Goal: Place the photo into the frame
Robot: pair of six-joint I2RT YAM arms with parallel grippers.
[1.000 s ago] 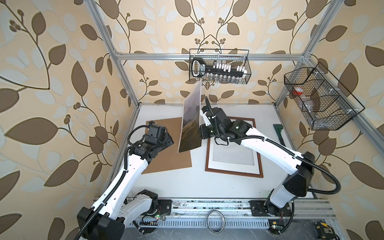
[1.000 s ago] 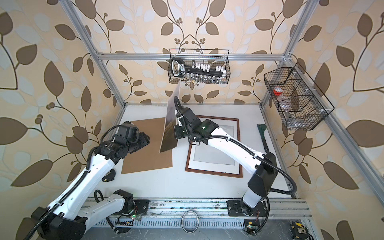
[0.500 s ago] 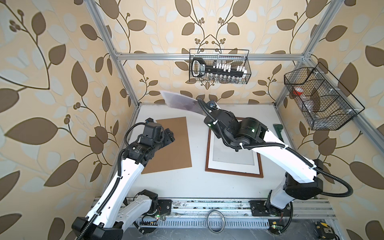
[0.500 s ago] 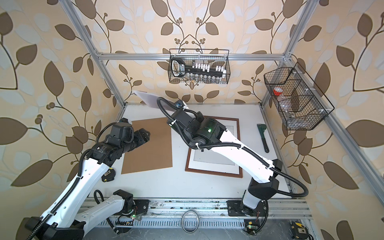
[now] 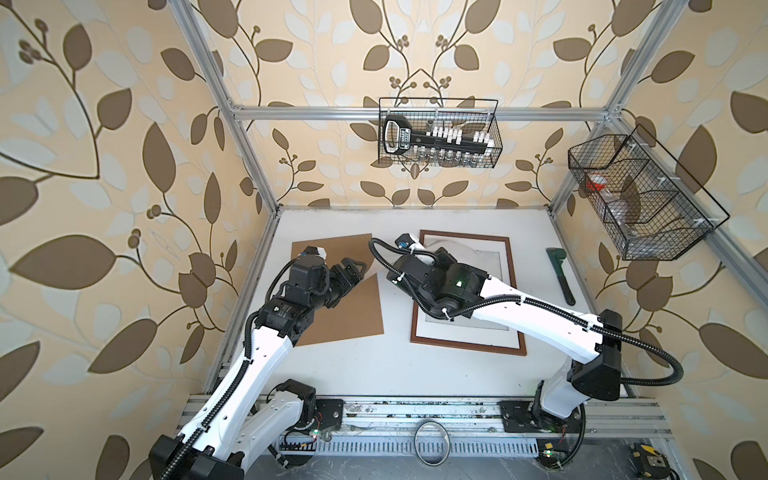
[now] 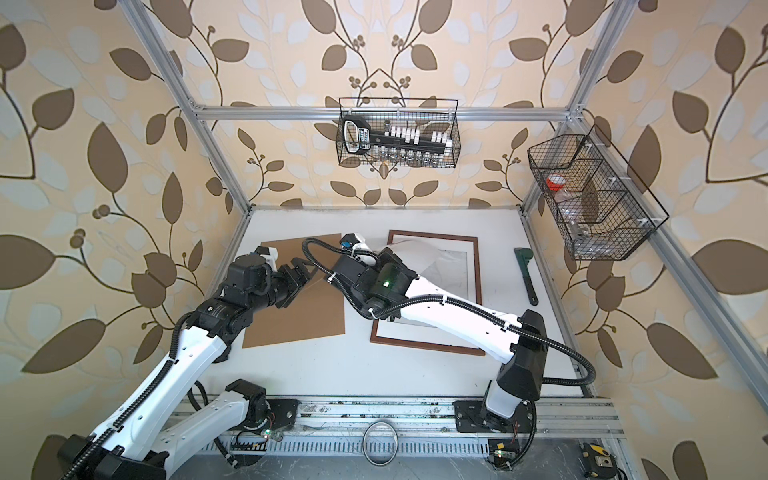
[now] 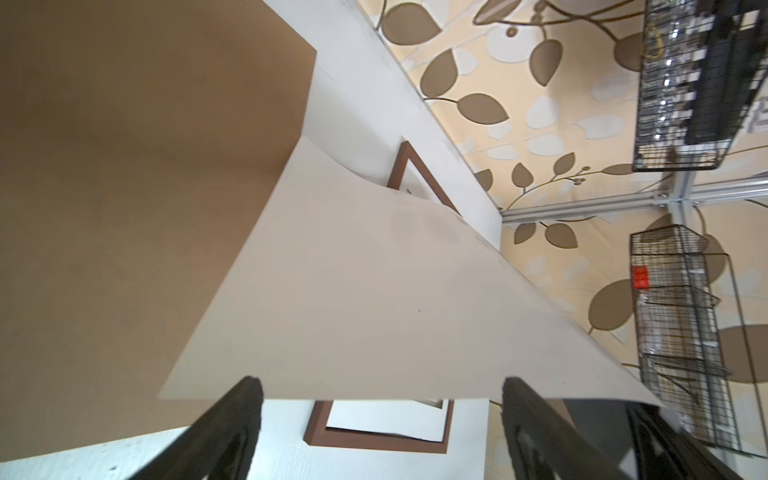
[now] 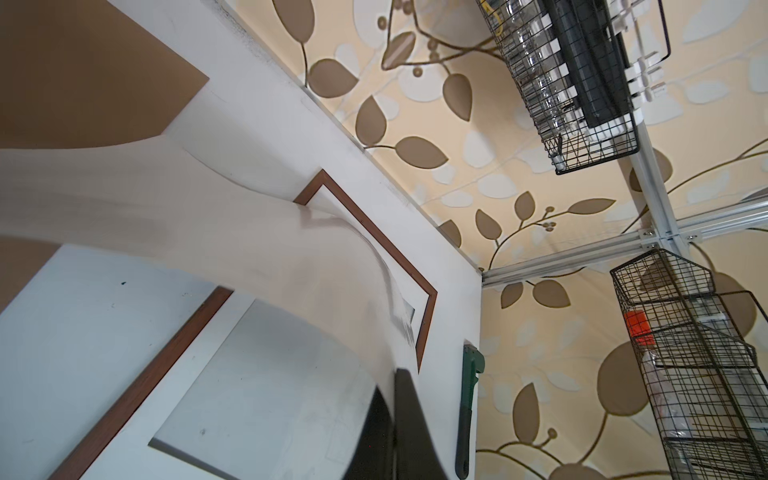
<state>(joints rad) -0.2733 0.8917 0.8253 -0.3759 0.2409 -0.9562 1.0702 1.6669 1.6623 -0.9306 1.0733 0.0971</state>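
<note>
The left gripper (image 5: 354, 269) hangs over the board (image 5: 357, 311), its fingers (image 7: 245, 399) spread wide and holding nothing. The photo (image 7: 353, 299), white back up, bows over the far end of the frame (image 5: 467, 347), pinched in the clenched right gripper (image 8: 392, 380). A wrench (image 5: 562, 277) lies further right.

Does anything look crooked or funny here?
Yes. The large paper photo, white back showing, is bowed into a hump instead of lying flat. Pinched by the right gripper, it hangs over the thin reddish-brown wooden frame, with one corner reaching over the plain brown board.
</note>
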